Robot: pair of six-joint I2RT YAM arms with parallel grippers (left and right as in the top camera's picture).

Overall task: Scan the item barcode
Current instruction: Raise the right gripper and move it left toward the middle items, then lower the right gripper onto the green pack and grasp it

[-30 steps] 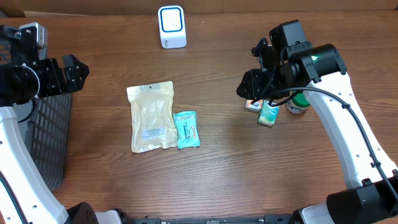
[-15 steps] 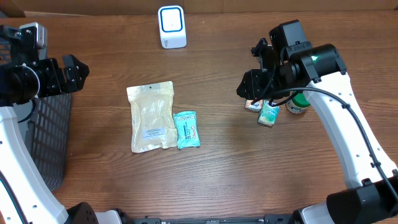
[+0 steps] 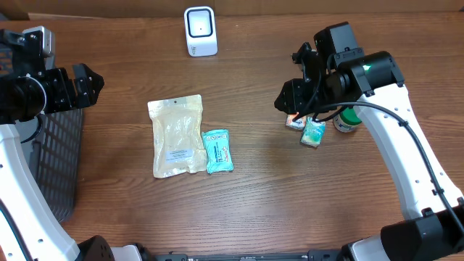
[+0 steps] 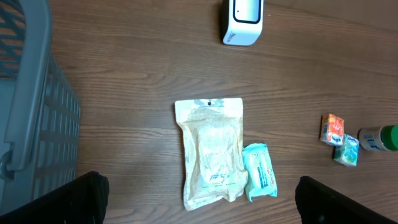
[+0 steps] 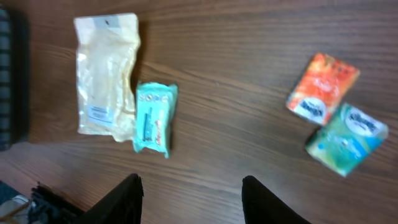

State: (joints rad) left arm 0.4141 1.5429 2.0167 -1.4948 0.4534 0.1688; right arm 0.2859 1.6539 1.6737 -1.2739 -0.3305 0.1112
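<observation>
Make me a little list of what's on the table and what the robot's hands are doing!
scanner: white, far edge of table
middle: tan pouch, teal packet touching beside it
right side: orange box, green box, green-capped bottle
basket: left edge
left gripper: open, empty
right gripper: open, empty, by the boxes

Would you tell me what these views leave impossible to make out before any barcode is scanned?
Green-capped bottle: overhead, partly hidden under the right arm; left wrist view, cut by the right edge.
Beige pouch: label print too small everywhere, blurred in the right wrist view.
Orange tissue pack: overhead, partly covered by the right gripper; no barcode visible.
</observation>
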